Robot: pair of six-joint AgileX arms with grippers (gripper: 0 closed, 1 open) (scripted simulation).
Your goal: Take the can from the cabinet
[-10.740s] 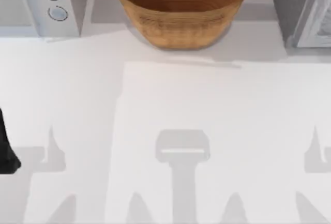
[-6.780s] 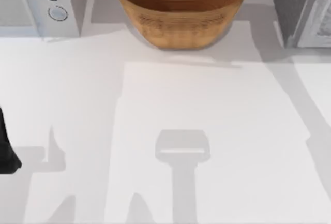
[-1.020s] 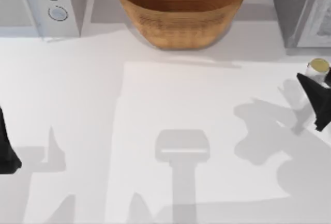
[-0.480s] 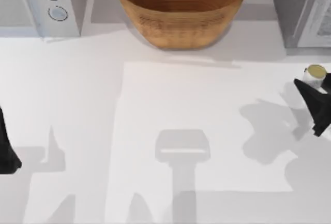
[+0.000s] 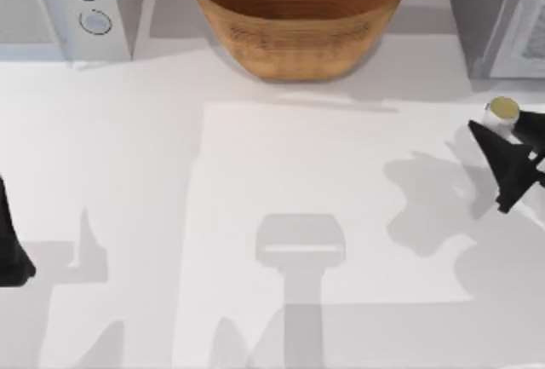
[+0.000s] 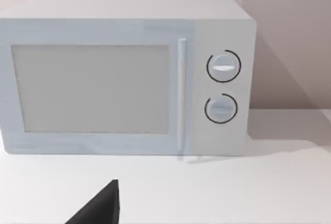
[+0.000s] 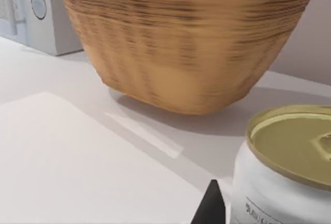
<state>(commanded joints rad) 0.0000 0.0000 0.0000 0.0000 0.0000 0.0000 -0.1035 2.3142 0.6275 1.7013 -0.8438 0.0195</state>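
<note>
Left gripper (image 5: 10,254) sits parked at the worktop's left edge, facing the microwave (image 6: 126,74) in the back left corner, and I can't tell whether its fingers are spread or pressed together. The bowl (image 5: 298,13) stands at the back edge, mid-table. Over by the right edge, the right gripper (image 5: 507,146) is pinching the can (image 5: 502,111), just in front of the cabinet (image 5: 498,15).

Small illegible print on can (image 7: 279,182)

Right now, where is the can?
In the top view the can is near the table's right edge, just below the cabinet, at the right gripper.
</note>
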